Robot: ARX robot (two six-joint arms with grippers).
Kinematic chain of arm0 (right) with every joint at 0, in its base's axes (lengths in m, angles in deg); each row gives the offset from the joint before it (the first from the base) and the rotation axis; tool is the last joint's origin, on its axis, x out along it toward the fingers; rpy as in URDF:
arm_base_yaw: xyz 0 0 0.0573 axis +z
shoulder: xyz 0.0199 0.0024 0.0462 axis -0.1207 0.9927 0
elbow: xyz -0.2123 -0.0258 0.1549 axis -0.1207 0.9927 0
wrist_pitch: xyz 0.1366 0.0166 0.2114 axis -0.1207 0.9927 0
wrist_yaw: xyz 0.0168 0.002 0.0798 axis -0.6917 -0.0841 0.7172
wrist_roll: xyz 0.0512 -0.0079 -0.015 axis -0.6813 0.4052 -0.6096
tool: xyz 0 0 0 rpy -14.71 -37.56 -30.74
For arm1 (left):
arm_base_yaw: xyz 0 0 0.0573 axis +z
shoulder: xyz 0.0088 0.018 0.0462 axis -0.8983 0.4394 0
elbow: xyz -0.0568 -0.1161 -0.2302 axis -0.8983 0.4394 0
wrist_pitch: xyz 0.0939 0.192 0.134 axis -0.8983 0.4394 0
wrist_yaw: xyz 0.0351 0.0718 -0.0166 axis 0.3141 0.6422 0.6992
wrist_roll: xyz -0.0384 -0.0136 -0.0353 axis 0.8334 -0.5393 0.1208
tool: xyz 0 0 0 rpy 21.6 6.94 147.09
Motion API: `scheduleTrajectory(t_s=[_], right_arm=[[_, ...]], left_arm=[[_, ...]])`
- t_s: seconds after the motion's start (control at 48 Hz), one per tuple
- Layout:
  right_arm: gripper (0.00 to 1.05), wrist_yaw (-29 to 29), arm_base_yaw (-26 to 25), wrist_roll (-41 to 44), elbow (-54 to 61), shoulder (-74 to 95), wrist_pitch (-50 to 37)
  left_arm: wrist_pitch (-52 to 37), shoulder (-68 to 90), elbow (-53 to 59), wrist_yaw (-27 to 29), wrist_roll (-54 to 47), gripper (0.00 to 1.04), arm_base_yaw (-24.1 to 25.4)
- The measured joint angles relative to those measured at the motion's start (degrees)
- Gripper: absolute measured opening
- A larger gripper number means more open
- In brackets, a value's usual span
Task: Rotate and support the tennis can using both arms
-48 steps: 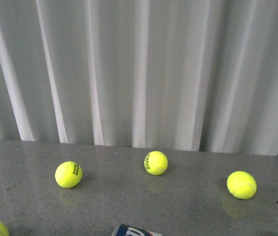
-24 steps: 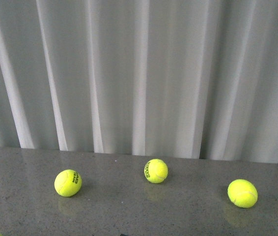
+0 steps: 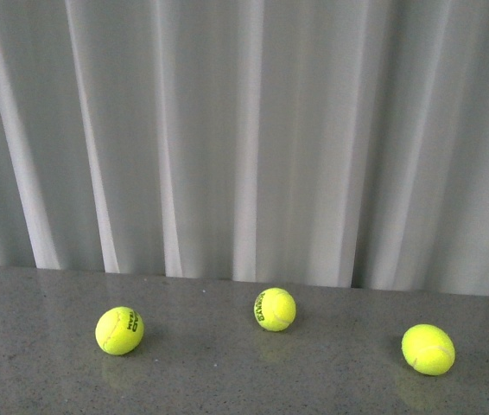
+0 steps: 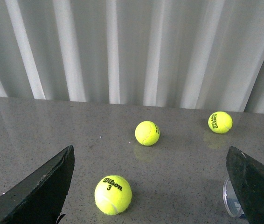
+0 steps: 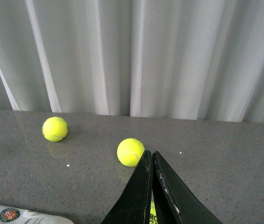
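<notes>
The tennis can shows only in the wrist views. Its clear open rim (image 4: pixel 232 199) peeks out from behind one finger (image 4: pixel 258 186) of my left gripper (image 4: pixel 149 156), which stands wide open above the table. A yellow ball marked "3" (image 4: pixel 113 194) lies between the other finger (image 4: pixel 43 189) and that one. In the right wrist view the can's white labelled end (image 5: pixel 29 216) lies at the frame's corner. My right gripper (image 5: pixel 149 153) is shut, empty, apart from the can. Neither arm nor can appears in the front view.
Three yellow tennis balls (image 3: pixel 119 330) (image 3: pixel 275 309) (image 3: pixel 428 349) lie spread across the grey table (image 3: pixel 227 380) before a white curtain (image 3: pixel 244 130). One ball (image 5: pixel 130 152) sits just beyond my right fingertips, another (image 5: pixel 55 129) further off. A yellow ball (image 5: pixel 151 214) shows behind the shut fingers.
In the front view the whole scene has slid downward. The can's end and the balls at the bottom edge have dropped out of the frame.
</notes>
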State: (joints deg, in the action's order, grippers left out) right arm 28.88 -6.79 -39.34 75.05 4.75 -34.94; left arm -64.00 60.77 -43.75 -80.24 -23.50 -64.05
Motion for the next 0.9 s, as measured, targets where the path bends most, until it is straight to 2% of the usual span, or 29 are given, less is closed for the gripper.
scheduleTrajectory(t_s=[0.146,0.229,0.562,0.896], right_arm=[[0.03,0.0,0.0,0.0,1.4,-4.7,3.3],[0.03,0.0,0.0,0.0,3.6,-6.0,1.8],[0.03,0.0,0.0,0.0,3.8,-19.5,14.8],[0.03,0.0,0.0,0.0,3.8,-27.4,22.5]], left_arm=[[0.0,0.0,0.0,0.0,0.0,0.98,0.0],[0.0,0.0,0.0,0.0,0.0,0.98,0.0],[0.0,0.0,0.0,0.0,0.0,0.98,0.0],[0.0,0.0,0.0,0.0,0.0,0.98,0.0]])
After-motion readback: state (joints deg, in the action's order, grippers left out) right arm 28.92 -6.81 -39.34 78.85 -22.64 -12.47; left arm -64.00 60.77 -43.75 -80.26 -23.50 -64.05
